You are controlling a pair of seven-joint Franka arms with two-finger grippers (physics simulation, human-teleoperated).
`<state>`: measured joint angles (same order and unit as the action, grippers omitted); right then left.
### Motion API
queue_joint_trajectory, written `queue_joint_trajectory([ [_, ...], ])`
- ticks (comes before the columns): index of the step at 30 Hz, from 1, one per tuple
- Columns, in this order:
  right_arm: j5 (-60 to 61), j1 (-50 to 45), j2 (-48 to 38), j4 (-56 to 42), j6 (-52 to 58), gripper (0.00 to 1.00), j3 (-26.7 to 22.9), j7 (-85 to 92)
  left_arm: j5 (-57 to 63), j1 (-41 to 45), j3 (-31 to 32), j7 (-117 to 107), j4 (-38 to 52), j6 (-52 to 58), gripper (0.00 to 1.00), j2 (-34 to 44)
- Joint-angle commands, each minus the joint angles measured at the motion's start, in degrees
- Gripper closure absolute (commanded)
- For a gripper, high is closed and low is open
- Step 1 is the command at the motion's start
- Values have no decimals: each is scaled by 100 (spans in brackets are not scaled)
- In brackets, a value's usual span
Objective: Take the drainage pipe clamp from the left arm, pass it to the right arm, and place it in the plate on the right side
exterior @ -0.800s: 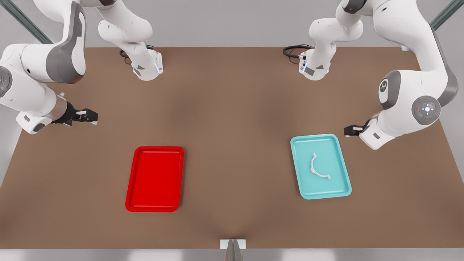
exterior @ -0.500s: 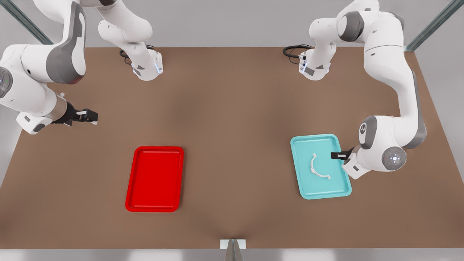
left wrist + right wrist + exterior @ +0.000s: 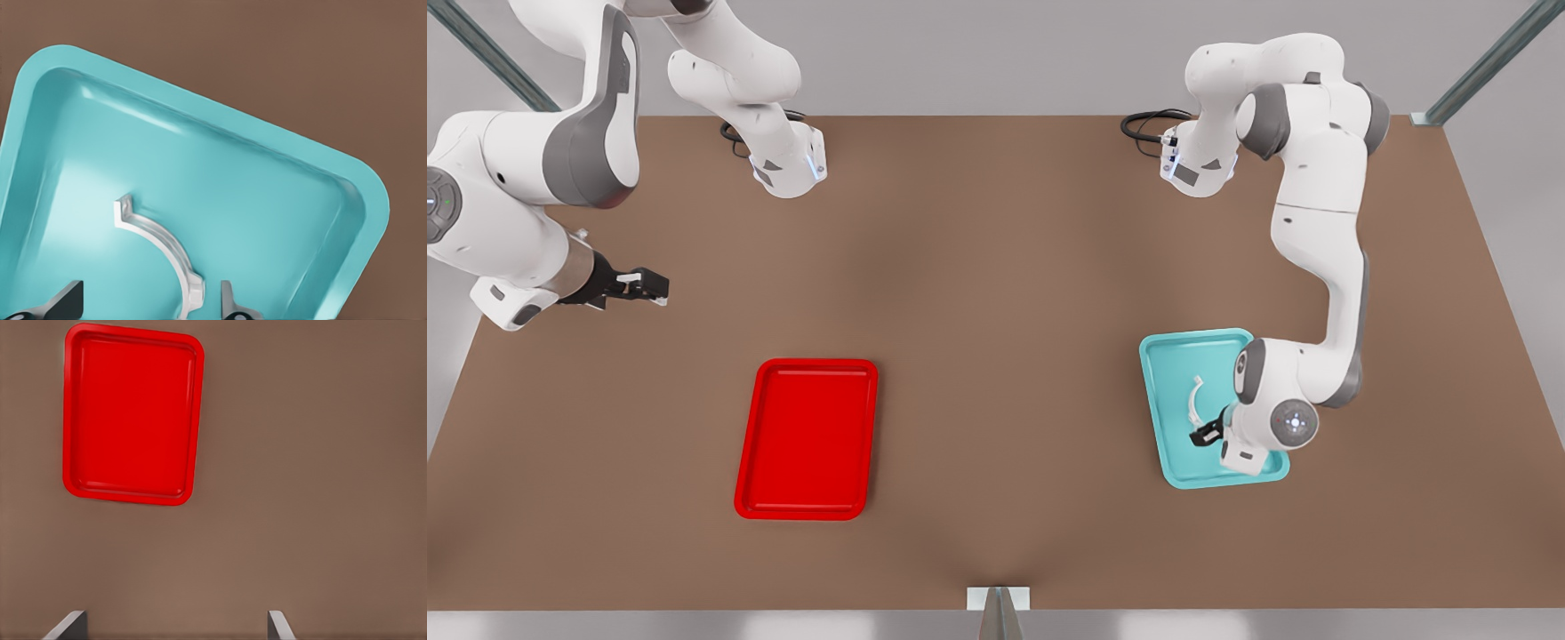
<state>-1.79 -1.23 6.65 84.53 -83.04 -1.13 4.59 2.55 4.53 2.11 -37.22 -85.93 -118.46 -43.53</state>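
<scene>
White and thin, the drainage pipe clamp (image 3: pixel 165 248) is a small plastic half-ring, a C-shaped arc with a tiny outward tab at its visible end (the other end is hidden by the gripper in the front view). It lies flat on the floor of the teal tray (image 3: pixel 1165 427), much smaller than the tray itself.

Over it hangs the left gripper (image 3: pixel 1206 436), low above the tray at about 4 o'clock from the table's centre in the front view. Its two fingers are spread apart; in the left wrist view the arc's lower end sits between the fingertips (image 3: pixel 67 300), nearer one of them, and I cannot tell whether it touches.

At about 8 o'clock from the table's centre lies the plate (image 3: pixel 807 438), a bright red rectangular shallow tray with rounded corners and a raised rim, well apart from the teal tray on the brown table (image 3: pixel 996 267).

Farther off, at about 9 o'clock near the table's edge, the right gripper (image 3: pixel 651 289) waits above the bare table, its fingers parted as the right wrist view shows, with the plate ahead of them.
</scene>
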Motion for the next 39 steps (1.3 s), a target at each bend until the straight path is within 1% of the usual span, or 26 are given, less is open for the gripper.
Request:
queue_joint_trajectory([
  [1, 3, 0, -6, 2, -1, 0, -1, 7, 9, -22, 0, -4434, -82, -915, 0, 2],
  [3, 3, 0, -6, 2, -1, 0, -1, 7, 0, -40, 0, -4452, -266, -1109, 0, 2],
  [11, 3, 0, -6, 10, -1, 0, -1, 7, -9, -137, -70, -4733, -662, -1118, 0, 99],
  [22, 3, 0, 3, 19, -10, 0, -1, 7, -44, -190, -70, -4733, -750, -1232, 0, 64],
  [23, 3, 0, 3, 28, -19, 0, -1, 7, -44, -190, -70, -4733, -750, -1276, 2, 46],
  [24, 3, 0, 3, 45, -19, 0, -1, 7, -44, -190, -70, -4733, -750, -1285, 20, 46],
  [25, 3, 0, 3, 46, -19, 0, -1, 7, -44, -190, -70, -4733, -750, -1285, 32, 46],
  [28, 3, 0, -6, 46, -19, 0, -1, 7, -53, -225, -70, -4707, -785, -1302, 38, 99],
  [30, 3, 0, -6, 54, -19, 0, -1, 7, -53, -233, -70, -4689, -855, -1540, 38, 99],
  [34, 3, 0, -6, 54, -19, 0, -1, 7, -202, -251, -70, -4680, -864, -1549, 38, 90],
  [35, 3, 0, -6, 54, -19, 0, -1, 7, -211, -242, -70, -4706, -864, -1540, 46, 99],
  [36, 3, 0, -6, 54, -28, 0, -1, 7, -211, -242, -70, -4724, -864, -1540, 52, 99],
  [38, 3, 0, 3, 89, -63, 0, -1, 7, -211, -233, -70, -4733, -864, -1505, 58, 99],
  [39, 3, 0, 3, 98, -63, 0, -1, 7, -211, -233, -70, -4733, -864, -1496, 59, 99],
])
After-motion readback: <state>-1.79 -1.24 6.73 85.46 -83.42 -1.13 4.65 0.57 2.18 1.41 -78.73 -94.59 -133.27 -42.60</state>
